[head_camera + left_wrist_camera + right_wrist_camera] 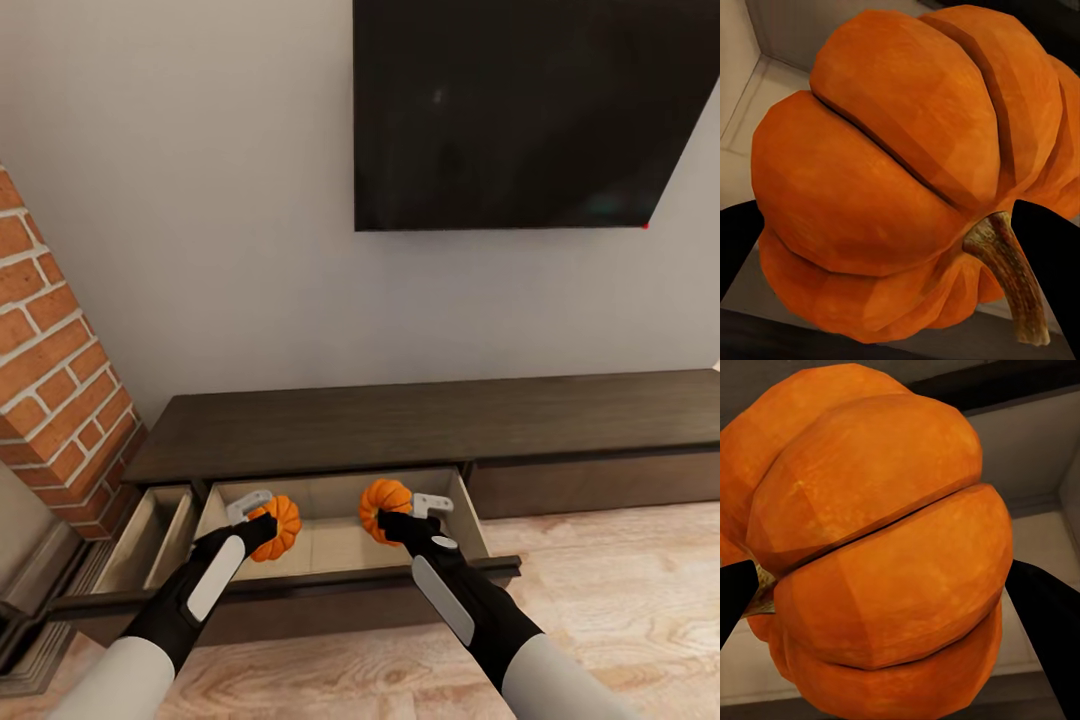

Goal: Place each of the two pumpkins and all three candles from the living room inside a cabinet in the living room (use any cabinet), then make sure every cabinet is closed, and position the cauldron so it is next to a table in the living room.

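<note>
My left gripper point(262, 520) is clamped on one pumpkin point(280, 527), my right gripper point(400, 515) on the other pumpkin point(385, 503). Both pumpkins hang over the open drawer point(330, 545) of the cabinet point(450, 415) below my grippers.

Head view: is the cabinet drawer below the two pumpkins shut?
No: the drawer of the cabinet is pulled out, and both grippers, left and right, hold pumpkins over its open compartment.
</note>
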